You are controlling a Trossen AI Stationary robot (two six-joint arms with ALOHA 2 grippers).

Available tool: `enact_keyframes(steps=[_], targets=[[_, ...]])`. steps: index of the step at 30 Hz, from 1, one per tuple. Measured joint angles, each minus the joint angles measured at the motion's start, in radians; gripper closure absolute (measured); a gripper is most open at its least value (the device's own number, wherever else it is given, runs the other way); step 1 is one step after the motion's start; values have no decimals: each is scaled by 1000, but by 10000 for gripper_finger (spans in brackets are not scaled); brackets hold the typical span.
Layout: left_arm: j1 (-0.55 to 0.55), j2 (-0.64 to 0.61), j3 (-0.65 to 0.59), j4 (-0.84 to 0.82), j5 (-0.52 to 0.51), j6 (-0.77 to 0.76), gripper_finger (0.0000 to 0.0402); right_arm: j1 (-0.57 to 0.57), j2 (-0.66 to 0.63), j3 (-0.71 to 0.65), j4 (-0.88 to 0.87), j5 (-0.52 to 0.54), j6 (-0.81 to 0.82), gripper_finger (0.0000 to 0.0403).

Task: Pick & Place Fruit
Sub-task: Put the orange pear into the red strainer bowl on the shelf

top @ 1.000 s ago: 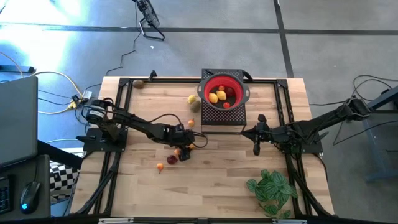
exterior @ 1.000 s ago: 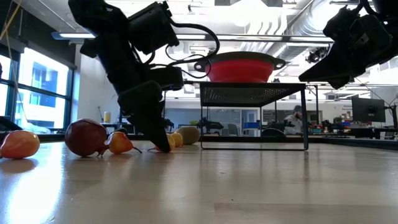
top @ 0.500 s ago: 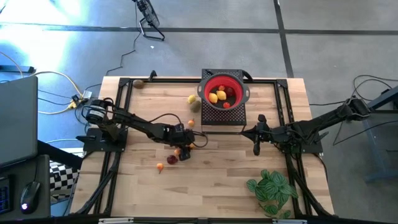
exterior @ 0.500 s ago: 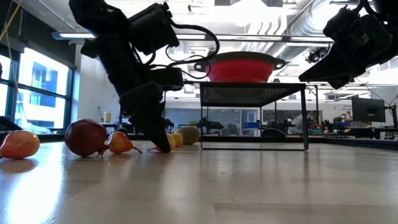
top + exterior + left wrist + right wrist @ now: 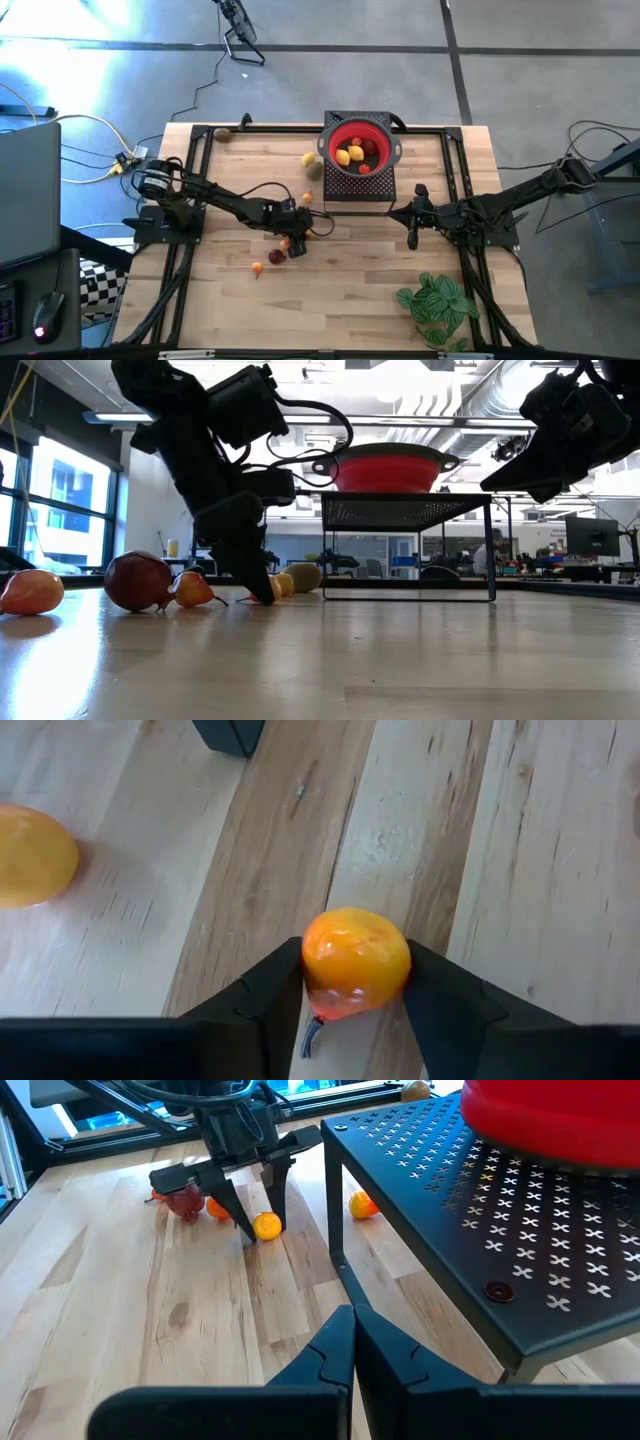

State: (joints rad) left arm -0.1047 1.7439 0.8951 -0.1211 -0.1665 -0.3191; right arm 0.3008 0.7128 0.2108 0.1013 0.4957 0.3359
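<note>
— Narrower than a second earlier, wasn't it, the left end effector (image 5: 355,1010)?

— Yes. Its two dark fingers (image 5: 268,995) had drawn in on a small glossy orange toy fruit (image 5: 355,963) lying on the pale wooden plank surface (image 5: 380,290). In the left wrist view both fingers touched the fruit's sides, so it was clamped on that fruit, and the fruit was down on the surface.

— And nothing else had shifted?

— Not that I could see. The arms and the other fruit lay as before.

— Where was the rest of the fruit?

— A dark red round fruit (image 5: 137,581) and a small orange pear-like fruit (image 5: 193,589) sat just beside the left end effector, and an orange-red fruit (image 5: 31,591) lay farther out. A yellow fruit (image 5: 309,159) lay near the black perforated metal stand (image 5: 520,1250). On that stand was the red collapsible bowl (image 5: 386,150), with several yellow and red fruits inside. A brownish-green fruit (image 5: 225,133) rested at the surface's far edge.

— The other arm?

— The right end effector (image 5: 353,1342) waited beside the stand, fingers pressed together, holding nothing. A green leafy plant (image 5: 437,303) sat near the front edge on that side
</note>
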Motion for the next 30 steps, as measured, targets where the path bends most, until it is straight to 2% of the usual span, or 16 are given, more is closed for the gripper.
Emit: enact_keyframes(steps=[5, 17, 23, 30], targets=[[0, 0, 0, 0, 1, 0, 268, 0, 0, 0, 0, 0, 0, 401], [0, 1, 35, -22, 8, 5, 271, 0, 0, 0, 0, 0, 0, 401], [0, 1, 118, -178, 5, 7, 272, 0, 0, 0, 0, 0, 0, 401], [0, 1, 271, -378, 4, 66, 272, 0, 0, 0, 0, 0, 0, 401]])
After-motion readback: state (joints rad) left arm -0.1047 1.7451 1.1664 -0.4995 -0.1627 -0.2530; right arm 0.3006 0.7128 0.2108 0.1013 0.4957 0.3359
